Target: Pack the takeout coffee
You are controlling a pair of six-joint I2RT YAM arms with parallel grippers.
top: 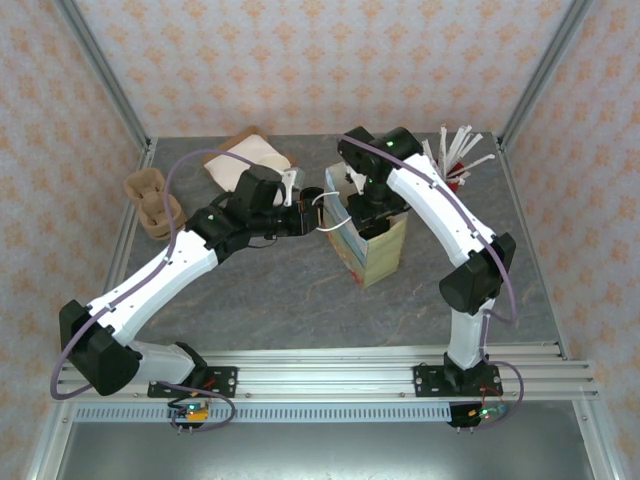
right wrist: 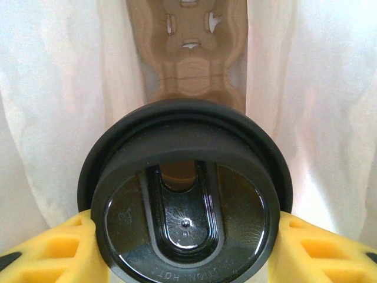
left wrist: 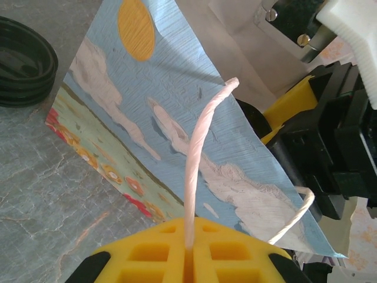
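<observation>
In the top external view, the paper bag (top: 378, 252) stands upright near the middle of the grey worktop (top: 280, 300), its mouth facing up. The right arm bends over the bag and its wrist dips down into the opening. The left arm reaches in from the left, and the left end effector (top: 312, 200) sits just beside the bag's upper edge. Brown cup carriers (top: 152, 205) lie at the left edge of the worktop, and a bunch of white and red stirrers (top: 458, 152) stands in the far right corner.

In the left wrist view, the left end effector's yellow fingers (left wrist: 147, 256) are clenched on the twisted white handle (left wrist: 197, 153) of the bag. The bag's printed side shows blue sky, white clouds and an orange sun. A stack of loose black lids (left wrist: 23, 62) rests on the worktop just beside the bag.

In the right wrist view, the right end effector (right wrist: 187, 242) is grasping the takeout coffee (right wrist: 185, 177), with a yellow finger pressed against each side of its round black lid. The cup is inside the bag, between the pale inner walls, directly over a brown cardboard insert (right wrist: 188, 53) at the bottom. Whether the cup touches the insert cannot be told
</observation>
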